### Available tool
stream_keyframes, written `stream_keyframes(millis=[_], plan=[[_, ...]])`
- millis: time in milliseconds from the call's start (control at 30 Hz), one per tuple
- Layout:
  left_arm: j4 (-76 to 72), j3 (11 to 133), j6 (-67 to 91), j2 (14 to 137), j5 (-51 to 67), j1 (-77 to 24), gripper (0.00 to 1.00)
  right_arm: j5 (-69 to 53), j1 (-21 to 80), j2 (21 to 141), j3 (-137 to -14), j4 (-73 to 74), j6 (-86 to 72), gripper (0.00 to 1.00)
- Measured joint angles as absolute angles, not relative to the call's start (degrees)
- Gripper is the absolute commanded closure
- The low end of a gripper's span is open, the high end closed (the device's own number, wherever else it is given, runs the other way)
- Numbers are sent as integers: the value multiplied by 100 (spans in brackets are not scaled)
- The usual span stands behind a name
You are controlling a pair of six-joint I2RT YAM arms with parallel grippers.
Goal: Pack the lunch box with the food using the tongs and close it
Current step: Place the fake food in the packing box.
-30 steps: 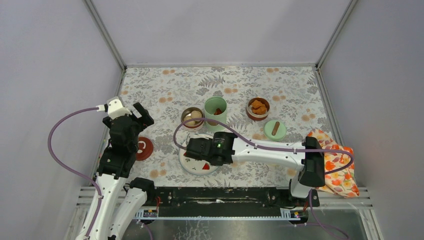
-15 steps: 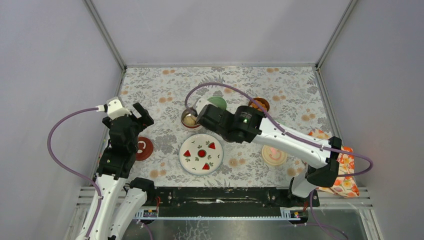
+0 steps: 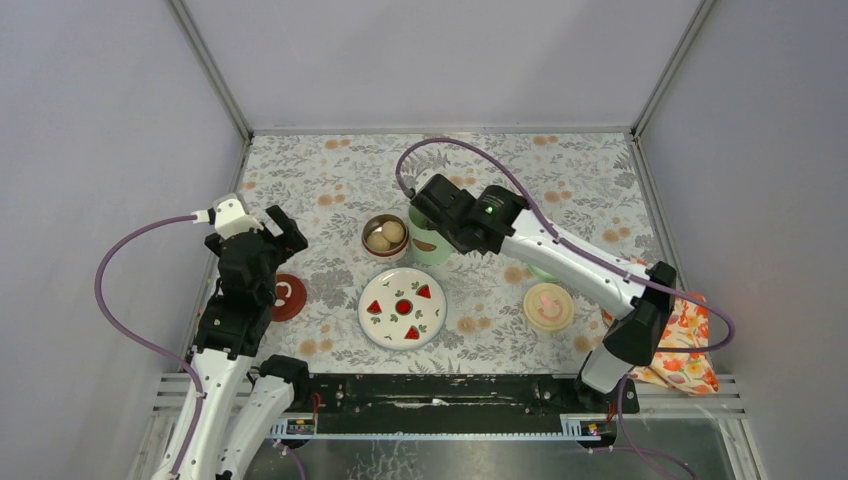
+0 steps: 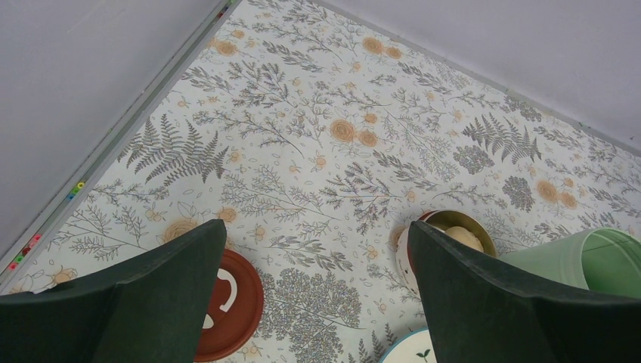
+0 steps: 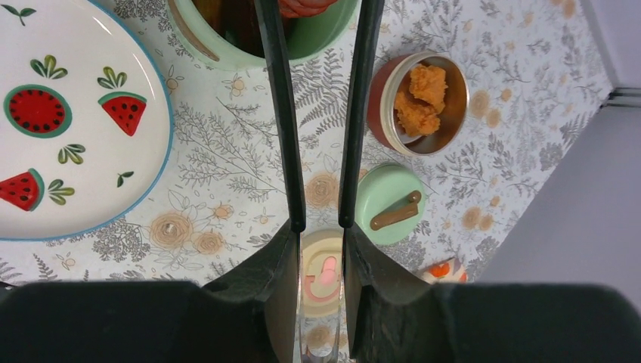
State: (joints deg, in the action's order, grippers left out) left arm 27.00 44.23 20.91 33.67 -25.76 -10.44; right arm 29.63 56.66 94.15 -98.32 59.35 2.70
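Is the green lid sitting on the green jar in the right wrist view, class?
No, the green lid lies flat on the table, apart from the open green jar.

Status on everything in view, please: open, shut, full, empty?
jar: lid off
green lid: on table
balls bowl: uncovered, food inside
chunks bowl: uncovered, food inside
dark-red lid: on table
cream lid: on table
plate: empty
tongs: gripped, tips at jar
right gripper: shut on tongs
left gripper: open, empty

Open mint jar (image 5: 321,38), tongs (image 5: 281,113) — sausage (image 5: 306,6) between
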Motion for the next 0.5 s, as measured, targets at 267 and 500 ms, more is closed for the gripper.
stream_keyframes(millis=[267, 500], plan=[[2700, 4423, 2091, 3367, -2543, -1044, 2, 2539, 5468, 9789, -9546, 5494, 270, 71], [2700, 4423, 2091, 3367, -2519, -1044, 2, 2379, 5354, 9821, -9288, 5321, 209, 57]])
